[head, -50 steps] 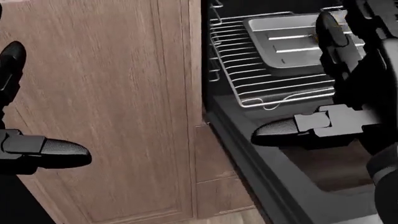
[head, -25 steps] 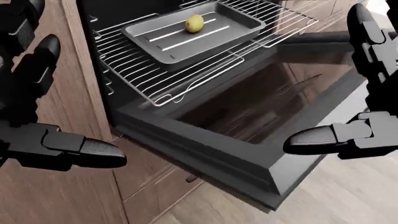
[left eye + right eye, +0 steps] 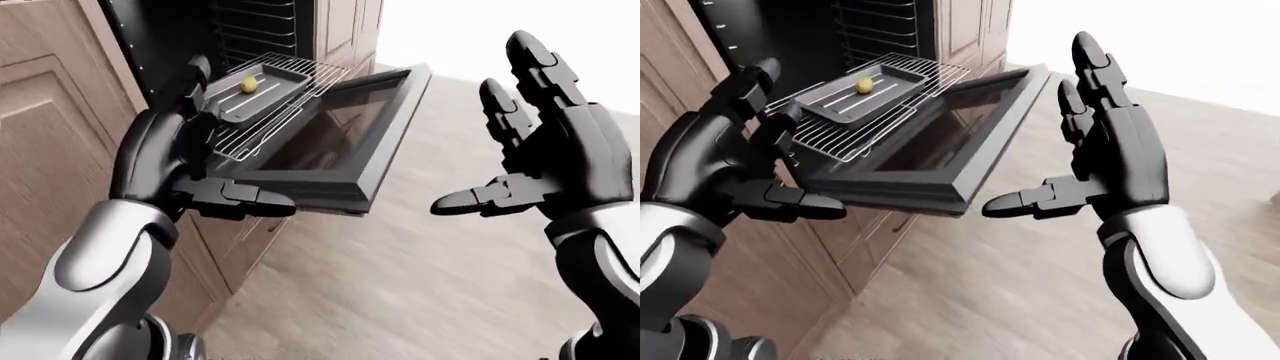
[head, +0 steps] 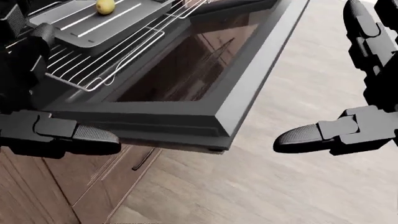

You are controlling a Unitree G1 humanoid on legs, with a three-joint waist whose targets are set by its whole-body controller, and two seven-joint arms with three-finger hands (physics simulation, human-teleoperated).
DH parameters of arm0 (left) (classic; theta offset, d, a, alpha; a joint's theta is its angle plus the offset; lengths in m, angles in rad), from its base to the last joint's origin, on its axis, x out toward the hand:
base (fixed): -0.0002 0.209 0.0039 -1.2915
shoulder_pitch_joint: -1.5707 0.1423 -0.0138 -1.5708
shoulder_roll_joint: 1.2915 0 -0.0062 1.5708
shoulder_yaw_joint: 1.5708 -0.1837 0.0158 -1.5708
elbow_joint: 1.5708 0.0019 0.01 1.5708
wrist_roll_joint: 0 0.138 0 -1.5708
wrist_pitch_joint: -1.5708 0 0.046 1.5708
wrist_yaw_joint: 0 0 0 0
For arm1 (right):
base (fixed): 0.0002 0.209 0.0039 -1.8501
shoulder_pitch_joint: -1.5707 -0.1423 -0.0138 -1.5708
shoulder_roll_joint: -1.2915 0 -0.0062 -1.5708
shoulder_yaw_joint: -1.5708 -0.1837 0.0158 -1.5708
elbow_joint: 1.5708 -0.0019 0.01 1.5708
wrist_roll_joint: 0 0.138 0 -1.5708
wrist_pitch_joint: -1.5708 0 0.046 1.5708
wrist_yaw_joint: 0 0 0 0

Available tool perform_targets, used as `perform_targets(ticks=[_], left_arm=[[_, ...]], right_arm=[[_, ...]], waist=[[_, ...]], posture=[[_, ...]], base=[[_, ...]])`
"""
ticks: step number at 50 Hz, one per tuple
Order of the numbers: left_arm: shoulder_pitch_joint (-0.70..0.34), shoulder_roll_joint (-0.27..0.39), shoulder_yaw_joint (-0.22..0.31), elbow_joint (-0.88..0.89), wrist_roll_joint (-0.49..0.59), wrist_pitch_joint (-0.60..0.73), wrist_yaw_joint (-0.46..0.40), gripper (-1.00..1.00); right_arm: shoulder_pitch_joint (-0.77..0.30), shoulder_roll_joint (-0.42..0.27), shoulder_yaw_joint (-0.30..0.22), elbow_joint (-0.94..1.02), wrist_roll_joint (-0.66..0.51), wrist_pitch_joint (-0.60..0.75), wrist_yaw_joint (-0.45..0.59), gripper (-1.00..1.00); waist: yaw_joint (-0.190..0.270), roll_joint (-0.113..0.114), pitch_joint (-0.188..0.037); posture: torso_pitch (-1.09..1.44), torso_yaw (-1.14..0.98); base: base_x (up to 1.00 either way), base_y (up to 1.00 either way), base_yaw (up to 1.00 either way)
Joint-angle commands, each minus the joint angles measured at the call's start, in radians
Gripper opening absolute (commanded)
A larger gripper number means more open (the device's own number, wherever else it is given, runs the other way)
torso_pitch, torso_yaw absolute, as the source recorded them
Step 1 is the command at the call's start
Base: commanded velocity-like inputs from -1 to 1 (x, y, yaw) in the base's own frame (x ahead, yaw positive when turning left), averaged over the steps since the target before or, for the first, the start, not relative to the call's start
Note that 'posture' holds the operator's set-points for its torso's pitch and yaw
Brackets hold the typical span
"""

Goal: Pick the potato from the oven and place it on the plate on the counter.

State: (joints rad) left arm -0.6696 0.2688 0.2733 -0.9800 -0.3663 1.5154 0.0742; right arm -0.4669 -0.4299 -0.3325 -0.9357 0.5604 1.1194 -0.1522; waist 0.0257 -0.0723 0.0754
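I find the potato (image 3: 865,85) lying loose in the baking tray (image 3: 830,105) at the upper left, probably firm, light and apt to roll, so I would pinch its middle; left robot hand (image 3: 735,161) and right robot hand (image 3: 1095,161) both spread wide, empty.

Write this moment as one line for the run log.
potato: in tray on pulled-out oven rack | oven door: open | left hand: open, empty | right hand: open, empty | plate: not visible

Wood cabinets (image 3: 40,142) left, pale plank floor (image 3: 420,270), bright light top-right
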Motion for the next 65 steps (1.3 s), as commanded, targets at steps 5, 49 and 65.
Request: perform_targets(ticks=[5,49,65], left_arm=[[-0.112,0.030,0.020,0.021,0.040,0.023,-0.034,1.00],[-0.174,0.017,-0.012,0.032,0.185,0.068,-0.148,1.00],[-0.178,0.005,-0.034,0.032,0.216,0.072,-0.160,1.00]], right_arm=[[-0.084,-0.019,-0.029,0.013,-0.063,0.035,0.056,1.00],[-0.138,-0.066,-0.091,-0.008,0.026,0.092,0.033,1.00],[-0.122,-0.079,-0.102,-0.004,0.029,0.082,0.031,1.00]], waist=[[-0.021,0.026,-0.018],[-0.011,-0.015,-0.031],[-0.021,0.012,-0.055]], posture=[[0.00,0.00],[0.00,0.00],[0.00,0.00]], base=[[0.42,0.10,0.00],[0.27,0.25,-0.14],[0.00,0.50,0.00]])
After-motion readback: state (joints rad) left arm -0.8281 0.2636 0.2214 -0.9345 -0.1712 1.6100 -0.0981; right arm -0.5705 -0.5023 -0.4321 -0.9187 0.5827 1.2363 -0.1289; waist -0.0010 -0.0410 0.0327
